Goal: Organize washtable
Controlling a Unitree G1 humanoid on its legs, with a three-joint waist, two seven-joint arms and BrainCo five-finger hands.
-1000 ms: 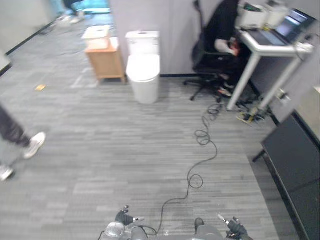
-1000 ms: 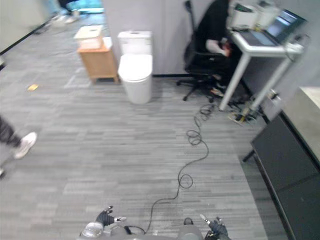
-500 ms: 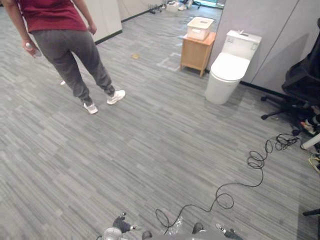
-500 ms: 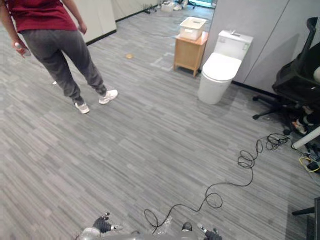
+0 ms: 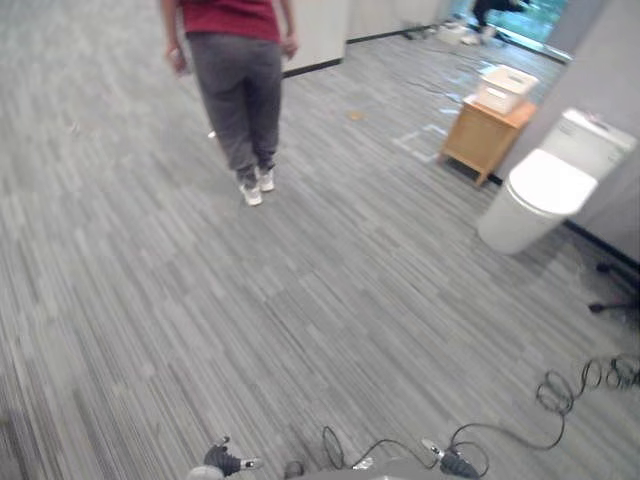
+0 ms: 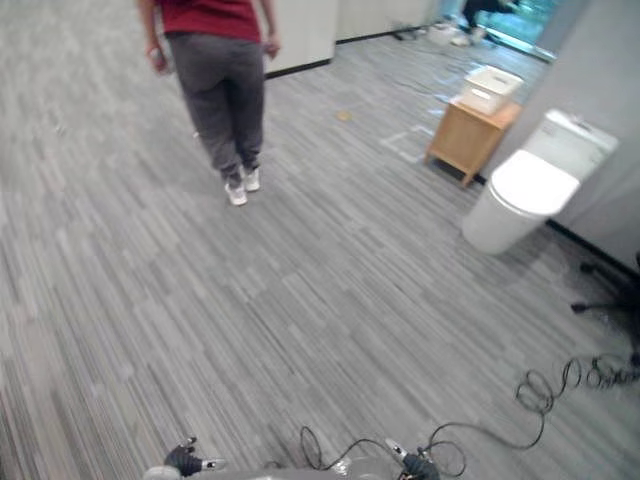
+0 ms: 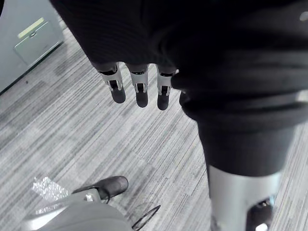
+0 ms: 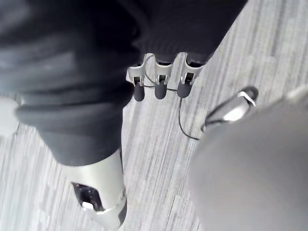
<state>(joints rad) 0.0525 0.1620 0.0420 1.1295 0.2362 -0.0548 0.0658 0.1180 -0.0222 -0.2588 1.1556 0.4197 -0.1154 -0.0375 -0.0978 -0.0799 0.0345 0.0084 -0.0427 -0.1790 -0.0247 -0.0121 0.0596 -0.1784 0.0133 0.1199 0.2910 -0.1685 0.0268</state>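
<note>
- Grey striped carpet floor (image 5: pixel 120 300) spreads wide ahead, and I cannot tell where the washtable is from here. By my judgement the step in hand is travelling and looking for it, with the tidying itself not yet begun.
- Left hand (image 7: pixel 137 91) hangs low at the robot's side, its fingers straight and side by side, pointing down at the carpet with nothing in them.
- Just further along, a person in a red top and grey trousers (image 5: pixel 240 90) is on the carpet with their back turned to the robot, well apart from both hands. The walk should probably steer wide of them rather than follow close behind.
- Right hand (image 8: pixel 159 84) hangs low too, fingers straight in a loose row, carrying nothing.
- A light wooden cabinet (image 5: pixel 480 145) stands further right at the far side, with a white rectangular box (image 5: pixel 507 88) resting on its top.
- A white ceramic toilet (image 5: pixel 540 195), lid down, stands just beside the cabinet on its right, against a grey wall.
- To do this step well, I would keep both arms down and the fingers relaxed while moving, so that nothing is brushed. I would turn the head's view steadily until the washtable is plainly recognised, and only then square up to it and raise an arm.
</note>
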